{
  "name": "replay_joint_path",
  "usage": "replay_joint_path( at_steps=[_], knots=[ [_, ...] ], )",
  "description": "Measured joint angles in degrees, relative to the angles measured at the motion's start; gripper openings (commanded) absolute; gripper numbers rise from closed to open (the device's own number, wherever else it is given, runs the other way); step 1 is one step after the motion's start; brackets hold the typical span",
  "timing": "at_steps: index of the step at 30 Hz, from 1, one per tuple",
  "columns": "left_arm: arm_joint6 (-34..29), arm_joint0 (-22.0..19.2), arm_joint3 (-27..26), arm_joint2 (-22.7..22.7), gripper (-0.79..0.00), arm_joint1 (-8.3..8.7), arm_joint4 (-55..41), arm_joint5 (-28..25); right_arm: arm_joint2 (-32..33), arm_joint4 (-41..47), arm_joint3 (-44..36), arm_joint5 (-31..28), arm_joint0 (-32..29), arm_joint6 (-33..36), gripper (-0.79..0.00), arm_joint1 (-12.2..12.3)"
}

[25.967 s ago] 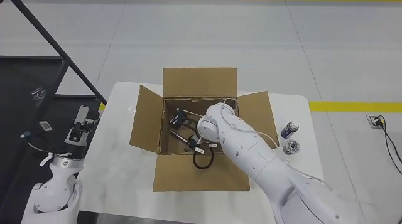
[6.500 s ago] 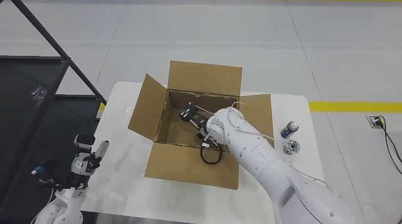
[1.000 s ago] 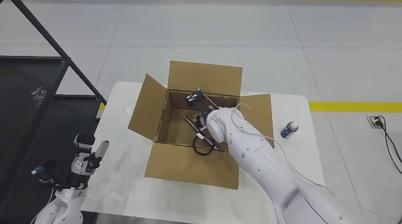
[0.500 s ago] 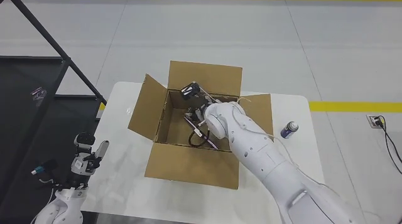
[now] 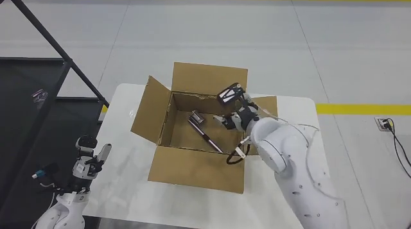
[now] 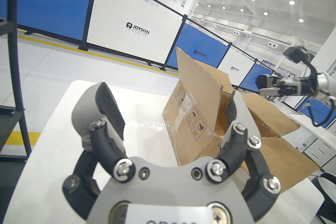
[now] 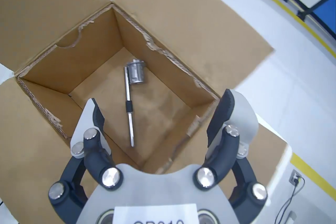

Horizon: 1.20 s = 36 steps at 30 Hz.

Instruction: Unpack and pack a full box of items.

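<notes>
Right gripper (image 7: 160, 101): spread, empty, above open box (image 7: 183, 33). Metal rod (image 7: 128, 107), flat on box floor, one end at steel cylinder (image 7: 136, 74): likely rigid, slick, light; best pinched at black band.

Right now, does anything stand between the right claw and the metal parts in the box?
Nothing visible does. The right claw hangs open above the box, whose flaps are folded outward. The rod and the cylinder lie bare on its floor, with nothing over them.
</notes>
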Motion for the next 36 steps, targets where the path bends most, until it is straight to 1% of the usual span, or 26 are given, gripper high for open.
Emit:
replay_joint_path(
  at_steps=[1,4,6,7,9,10,12,14,16,18,22,27,30,32,33,34,36],
  knots=[
    [0.0,0.0,0.0,0.0,0.0,0.0,0.0,0.0,2.48,-1.66,-3.68,0.58,-2.55,0.62,0.0,0.45],
    [0.0,0.0,0.0,0.0,0.0,0.0,0.0,0.0,8.87,-5.74,-10.24,3.94,-7.99,1.71,0.0,1.33],
    [0.0,0.0,0.0,0.0,0.0,0.0,0.0,0.0,12.46,-8.04,-12.03,5.86,-10.54,2.26,0.0,1.73],
    [0.0,0.0,0.0,0.0,0.0,0.0,0.0,0.0,14.54,-10.39,-12.22,7.2,-11.86,2.85,0.0,1.97],
    [0.0,0.0,0.0,0.0,0.0,0.0,0.0,0.0,16.67,-13.84,-11.62,8.36,-13.27,3.12,0.0,2.24],
    [0.0,0.0,0.0,0.0,0.0,0.0,0.0,0.0,17.95,-14.94,-10.4,8.72,-13.89,2.96,0.0,2.37],
    [0.0,0.0,0.0,0.0,0.0,0.0,0.0,0.0,19.94,-14.19,-7.63,8.92,-14.12,2.59,0.0,2.52],
    [0.0,0.0,0.0,0.0,0.0,0.0,0.0,0.0,21.74,-10.89,-3.83,7.21,-13.94,1.37,0.0,2.66],
    [0.0,0.0,0.0,0.0,0.0,0.0,0.0,0.0,23.12,-6.48,0.22,4.28,-13.52,-0.4,0.0,2.8],
    [0.0,0.0,0.0,0.0,0.0,0.0,0.0,0.0,24.24,-4.0,4.15,2.8,-12.96,-2.0,0.0,2.97],
    [0.0,0.0,0.0,0.0,0.0,0.0,0.0,0.0,24.84,-1.04,12.95,1.7,-10.79,-6.0,0.0,3.17],
    [0.0,0.0,0.0,0.0,0.0,0.0,0.0,0.0,25.09,0.81,20.47,1.81,-8.45,-9.92,0.0,3.38],
    [0.0,0.0,0.0,0.0,0.0,0.0,0.0,0.0,25.5,1.84,24.33,1.55,-7.06,-11.81,-0.126,3.58],
    [0.0,0.0,0.0,0.0,0.0,0.0,0.0,0.0,25.52,2.54,26.48,1.43,-6.22,-12.89,-0.252,3.69],
    [0.0,0.0,0.0,0.0,0.0,0.0,0.0,0.0,25.52,2.9,27.34,1.42,-5.91,-13.3,-0.468,3.72],
    [0.0,0.0,0.0,0.0,0.0,0.0,0.0,0.0,25.52,3.41,28.48,1.22,-5.47,-13.75,-0.511,3.78],
    [0.0,0.0,0.0,0.0,0.0,0.0,0.0,0.0,25.42,3.98,30.13,0.81,-4.73,-14.31,-0.637,3.88]
  ],
)
